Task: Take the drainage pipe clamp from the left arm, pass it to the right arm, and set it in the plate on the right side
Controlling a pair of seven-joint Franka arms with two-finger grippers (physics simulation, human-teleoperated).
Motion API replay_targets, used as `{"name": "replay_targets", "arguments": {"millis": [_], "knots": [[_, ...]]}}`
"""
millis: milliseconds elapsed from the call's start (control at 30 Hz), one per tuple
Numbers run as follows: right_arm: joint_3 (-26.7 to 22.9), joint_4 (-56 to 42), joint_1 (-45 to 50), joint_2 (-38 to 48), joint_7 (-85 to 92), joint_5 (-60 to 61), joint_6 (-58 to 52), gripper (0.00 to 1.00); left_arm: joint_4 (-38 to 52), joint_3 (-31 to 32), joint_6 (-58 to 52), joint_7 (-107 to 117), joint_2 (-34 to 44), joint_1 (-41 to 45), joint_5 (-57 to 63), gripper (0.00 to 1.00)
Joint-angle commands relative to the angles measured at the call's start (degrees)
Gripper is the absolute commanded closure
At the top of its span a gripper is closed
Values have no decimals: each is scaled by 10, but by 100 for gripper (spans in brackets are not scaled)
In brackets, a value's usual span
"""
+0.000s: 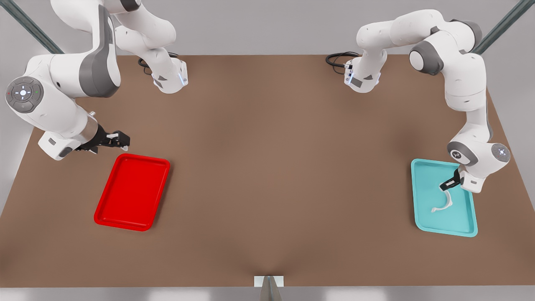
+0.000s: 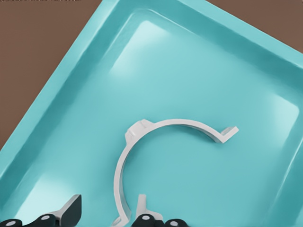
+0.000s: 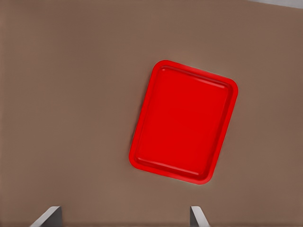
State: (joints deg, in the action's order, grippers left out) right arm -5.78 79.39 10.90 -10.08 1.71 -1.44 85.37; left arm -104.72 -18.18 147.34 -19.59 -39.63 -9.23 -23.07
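Starting big: brown matte tabletop [image 1: 267, 175] carries 2 shallow rectangular trays with rounded corners, glossy red plate [image 1: 133, 191] at the front view's left, teal tray [image 1: 444, 223] at the front view's right, well apart.

2 white Franka arms. Left arm [image 1: 468, 83] reaches down into the teal tray; right arm [image 1: 62, 92] hangs just beside the red plate's far end and waits.

Left gripper [image 2: 106, 213]: fingers apart, straddling one end of the small thin white half-ring pipe clamp [image 2: 156, 142]. Not clamped on it yet, as far as I can judge; clamp looks to be lying on the tray floor. Right gripper [image 3: 123, 215]: fingers wide apart, holding nothing, red plate in sight below.

Progress: early. Pickup not done; lift, handover to the right gripper and drop into the red plate are all left.

Clamp orientation: lies flat, C-shape. In the front view its end-to-end axis runs diagonally from the gripper toward the tray's near end; 1 bent foot at the gripper, 1 free foot [image 2: 230, 132] away from it.
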Motion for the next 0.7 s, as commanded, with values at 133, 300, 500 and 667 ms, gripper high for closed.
{"name": "replay_targets", "arguments": {"millis": [133,300,500,667], "knots": [[0,0,-1,1,-2,0,0,0,-3,0,8,-101,-3,0,-1,43],[0,1,-2,1,-1,0,0,0,0,0,9,-96,-5,0,-3,43],[0,0,0,1,-2,0,-7,0,0,1,9,-96,-11,0,-16,56],[0,1,-1,1,-1,0,-7,0,0,1,9,-96,-11,0,-16,73]]}}
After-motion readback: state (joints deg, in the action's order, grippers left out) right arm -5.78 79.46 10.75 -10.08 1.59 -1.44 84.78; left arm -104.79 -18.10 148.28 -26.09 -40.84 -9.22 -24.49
